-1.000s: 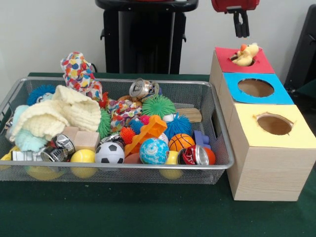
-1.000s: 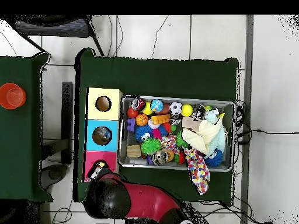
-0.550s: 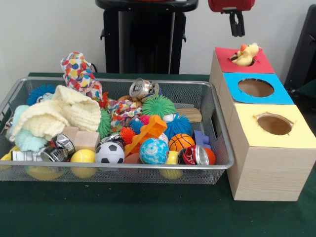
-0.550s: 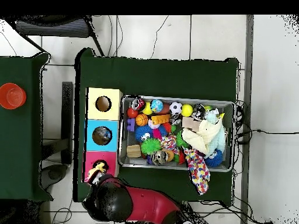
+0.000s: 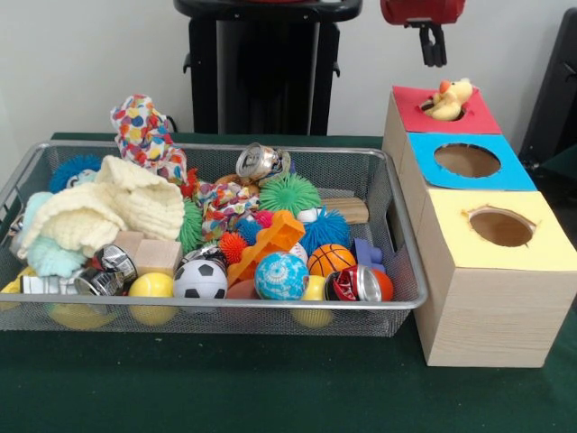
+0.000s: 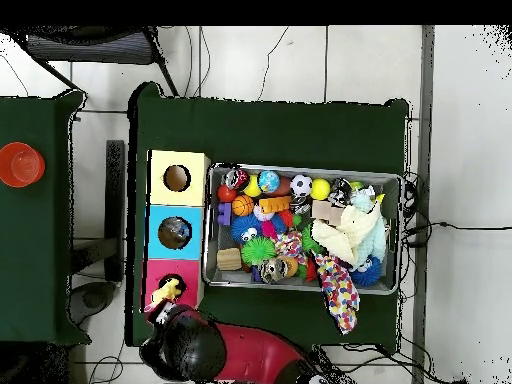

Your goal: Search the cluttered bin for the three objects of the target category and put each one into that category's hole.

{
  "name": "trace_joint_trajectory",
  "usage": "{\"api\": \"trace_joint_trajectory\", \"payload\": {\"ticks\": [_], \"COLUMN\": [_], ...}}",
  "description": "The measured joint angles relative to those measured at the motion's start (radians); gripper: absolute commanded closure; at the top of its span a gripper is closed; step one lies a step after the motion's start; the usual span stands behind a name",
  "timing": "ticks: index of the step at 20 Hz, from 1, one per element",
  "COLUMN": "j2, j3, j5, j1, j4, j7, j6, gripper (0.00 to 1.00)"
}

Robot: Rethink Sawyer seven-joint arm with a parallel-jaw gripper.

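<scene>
A yellow plush duck lies tilted in the hole of the red-topped box, its head and body sticking out above the rim. My gripper hangs well above and slightly left of the duck, closed and empty. In the overhead view the duck shows on the red box, and the red and black arm covers the gripper. The wire bin is full of balls, spiky toys, cans, wood blocks and cloths.
A blue-topped box and a yellow-topped box, each with a round hole, stand in a row with the red one, right of the bin. A patterned cloth hangs over the bin's far rim. Green cloth covers the table.
The gripper has shifted slightly left from above the duck. The duck stays in the red hole.
</scene>
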Motion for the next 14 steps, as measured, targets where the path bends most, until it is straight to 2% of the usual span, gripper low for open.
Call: {"api": "trace_joint_trajectory", "payload": {"ticks": [9,14], "j2": [-0.02,-0.011], "j3": [0.069,0.074], "j5": [0.045,0.047], "j1": [0.0,0.004], "j4": [0.034,0.038], "j7": [0.015,0.02], "j6": [0.0,-0.011], "gripper": [1.0,1.0]}}
